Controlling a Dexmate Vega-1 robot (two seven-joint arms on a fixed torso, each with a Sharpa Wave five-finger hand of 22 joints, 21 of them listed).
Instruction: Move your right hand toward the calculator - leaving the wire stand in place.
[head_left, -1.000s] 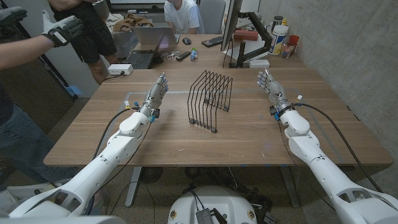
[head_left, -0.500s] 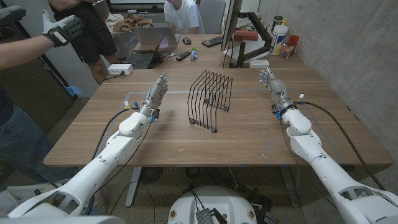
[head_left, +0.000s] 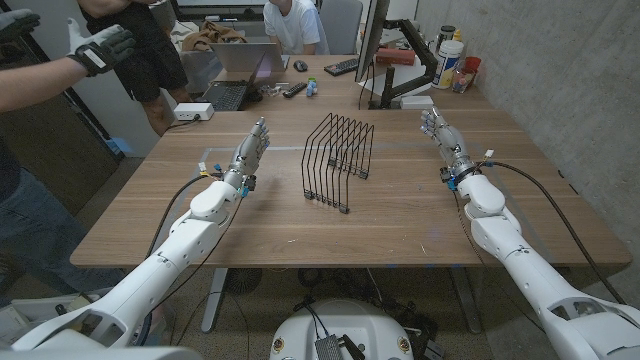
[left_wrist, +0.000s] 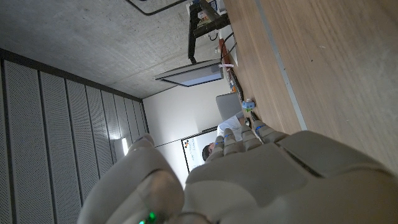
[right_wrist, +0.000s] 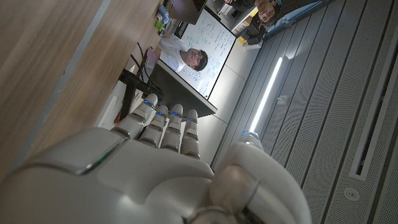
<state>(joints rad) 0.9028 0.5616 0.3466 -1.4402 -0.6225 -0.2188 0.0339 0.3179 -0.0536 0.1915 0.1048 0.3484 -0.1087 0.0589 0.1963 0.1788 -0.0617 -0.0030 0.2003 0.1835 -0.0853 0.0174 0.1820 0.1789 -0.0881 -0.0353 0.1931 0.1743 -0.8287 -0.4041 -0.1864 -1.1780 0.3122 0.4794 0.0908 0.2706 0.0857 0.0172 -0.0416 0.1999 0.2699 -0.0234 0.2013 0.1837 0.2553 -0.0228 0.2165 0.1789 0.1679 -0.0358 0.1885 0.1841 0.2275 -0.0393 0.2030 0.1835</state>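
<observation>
Person (head_left: 60, 60) (gloved hand raised) cut off at head view's edge.

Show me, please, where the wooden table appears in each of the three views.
Head view: the table spans the middle of the picture, under both arms.
Left wrist view: the table is the wood plane running beside the left hand.
Right wrist view: the table is the wood plane running beside the right hand.
Shared landmark: the person in a white shirt behind its far edge.
</observation>
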